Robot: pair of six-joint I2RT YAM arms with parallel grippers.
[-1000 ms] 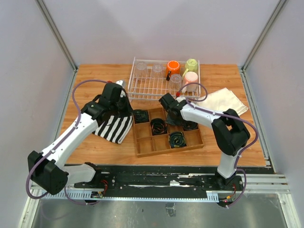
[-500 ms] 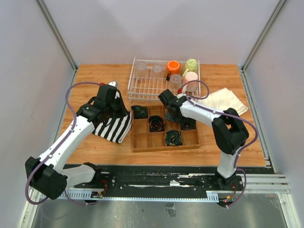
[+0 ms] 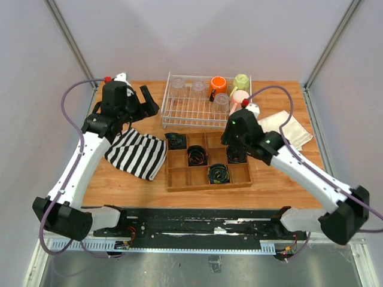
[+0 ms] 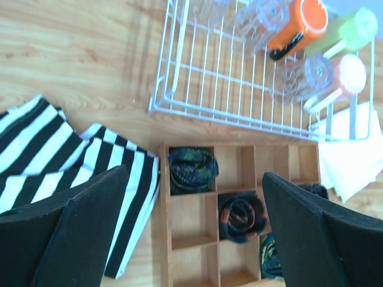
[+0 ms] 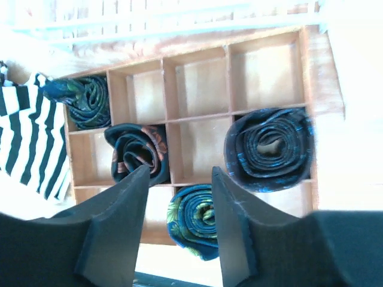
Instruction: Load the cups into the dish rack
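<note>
The dish rack [image 3: 179, 111], a white wire basket, stands at the back of the table. In it are an orange mug [image 3: 218, 84], a yellow-green mug [image 3: 241, 81], a white-pink mug [image 3: 240, 98] and clear tumblers [image 3: 178, 87]. My left gripper [image 3: 148, 101] hovers just left of the rack, open and empty. The left wrist view shows the rack [image 4: 179, 113] and the orange mug [image 4: 297, 24] beyond the left gripper [image 4: 194, 239]. My right gripper [image 3: 234, 145] hangs open over the wooden tray, in front of the rack. Nothing is between its fingers [image 5: 119, 227].
A wooden compartment tray [image 3: 179, 179] with rolled ties sits in front of the rack. A black-and-white striped cloth [image 3: 139, 154] lies to its left. A folded beige cloth [image 3: 287, 128] lies to its right.
The left gripper rose off the striped cloth, swung back-left and opened. The right gripper pulled away from the tray, rose and opened. The tray was squared up earlier and now lies still.
</note>
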